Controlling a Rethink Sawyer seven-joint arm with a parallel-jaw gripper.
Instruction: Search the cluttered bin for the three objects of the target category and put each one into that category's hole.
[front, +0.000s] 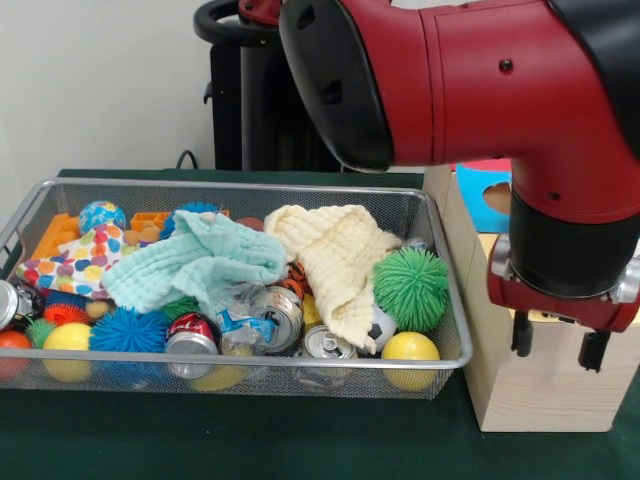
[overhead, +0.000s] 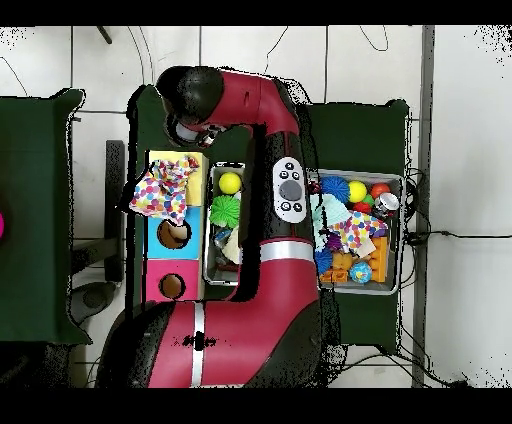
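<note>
Overhead view: a white cloth with coloured polka dots (overhead: 163, 188) lies crumpled on the yellow end of the wooden sorting box (overhead: 160, 262), covering that section, while the round holes in the blue and pink sections beside it stay uncovered. From the front, the red and black arm's gripper (front: 556, 345) hangs just in front of the box with its two black fingers (front: 520, 335) spread apart and nothing between them. More cloths are in the silver wire mesh basket (front: 250, 362) beside the box: a mint green muslin cloth (front: 200, 262) and a cream muslin cloth (front: 335, 265) draped over the clutter, and another polka-dot cloth (front: 70, 265) at the far end. Around them sit a green spiky rubber ball (front: 411, 288), a smooth yellow ball (front: 410, 347), a blue spiky ball (front: 130, 330) and dented drink cans (front: 325, 343).
</note>
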